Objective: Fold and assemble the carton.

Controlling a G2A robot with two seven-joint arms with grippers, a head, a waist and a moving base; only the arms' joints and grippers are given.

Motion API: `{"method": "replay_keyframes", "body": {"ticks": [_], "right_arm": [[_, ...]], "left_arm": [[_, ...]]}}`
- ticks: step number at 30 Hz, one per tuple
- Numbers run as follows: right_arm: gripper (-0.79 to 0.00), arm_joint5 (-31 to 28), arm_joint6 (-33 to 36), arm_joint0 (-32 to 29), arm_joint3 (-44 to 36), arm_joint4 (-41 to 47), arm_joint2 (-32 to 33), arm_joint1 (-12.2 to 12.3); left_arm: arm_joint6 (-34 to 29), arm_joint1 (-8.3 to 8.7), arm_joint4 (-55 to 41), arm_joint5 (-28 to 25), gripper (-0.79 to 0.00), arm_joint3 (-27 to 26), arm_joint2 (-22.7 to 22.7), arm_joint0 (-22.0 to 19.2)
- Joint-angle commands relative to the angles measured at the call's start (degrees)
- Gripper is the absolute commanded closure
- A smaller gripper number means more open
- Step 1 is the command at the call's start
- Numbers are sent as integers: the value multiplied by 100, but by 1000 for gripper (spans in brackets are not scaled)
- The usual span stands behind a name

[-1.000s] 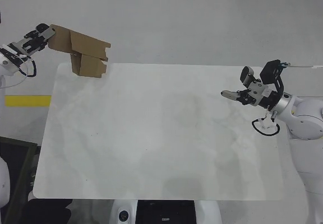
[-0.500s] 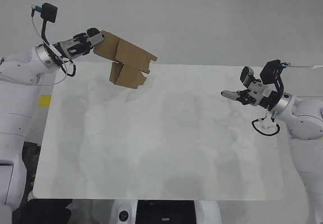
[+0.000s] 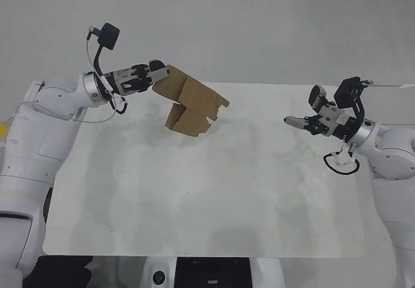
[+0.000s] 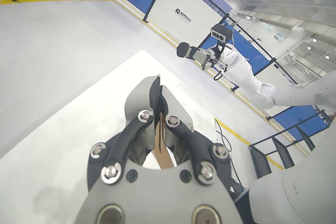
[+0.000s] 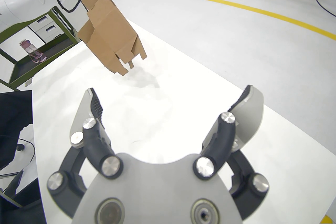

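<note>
- The left pincer (image 3: pixel 158 73) is clamped shut on one edge of the partly folded brown cardboard carton (image 3: pixel 192 103). The board is pinched thin between its two padded fingers (image 4: pixel 136 104).
- The carton juts out from this pincer's tips at a tilt, with its loose flaps drooping below them. It hangs in the air above the far left part of the white marble-look bench (image 3: pixel 193 209), clear of the surface.
- The right pincer (image 3: pixel 295 121) hovers over the bench's right side, its fingers spread wide with nothing between them.
- The carton lies well apart from the right pincer, out ahead of its open tips.
</note>
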Motion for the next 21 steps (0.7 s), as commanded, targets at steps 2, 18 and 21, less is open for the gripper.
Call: {"method": "replay_keyframes", "body": {"ticks": [2,18,21], "right_arm": [[-785,0,0,0,0,0,0,0],[-785,-583,1745,1408,1060,2418,-1959,-177],[-785,-683,1844,1756,1240,2607,-2433,-232]], "left_arm": [[-80,-6,-53,-12,0,-58,67,76],[-253,110,-137,-84,0,-574,224,293],[-264,151,-203,-74,0,-668,267,310]]}}
